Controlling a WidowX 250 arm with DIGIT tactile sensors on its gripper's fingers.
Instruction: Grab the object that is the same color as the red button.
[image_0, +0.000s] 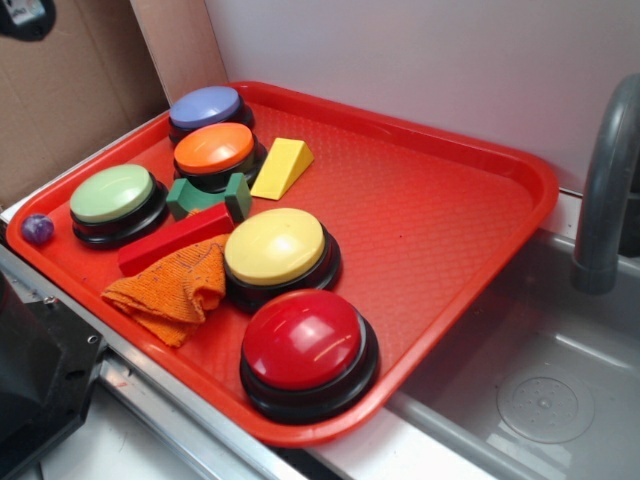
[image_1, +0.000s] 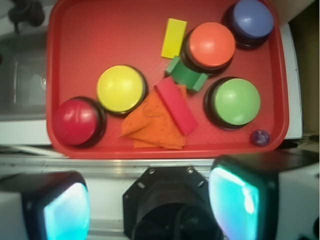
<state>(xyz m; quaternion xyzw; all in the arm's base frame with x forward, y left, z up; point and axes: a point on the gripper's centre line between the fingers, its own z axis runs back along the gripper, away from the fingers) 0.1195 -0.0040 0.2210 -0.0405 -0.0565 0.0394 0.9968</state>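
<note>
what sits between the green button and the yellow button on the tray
The red block, lying partly on the orange cloth, sits between the green button and the yellow button; clearest in the wrist view.

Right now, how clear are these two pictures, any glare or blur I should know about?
Exterior view: soft even light, mild glare on the red button, which shows sharp. Wrist view: softer focus overall; the gripper fingers at the bottom are blurred with cyan glare; the red block is still readable.
</note>
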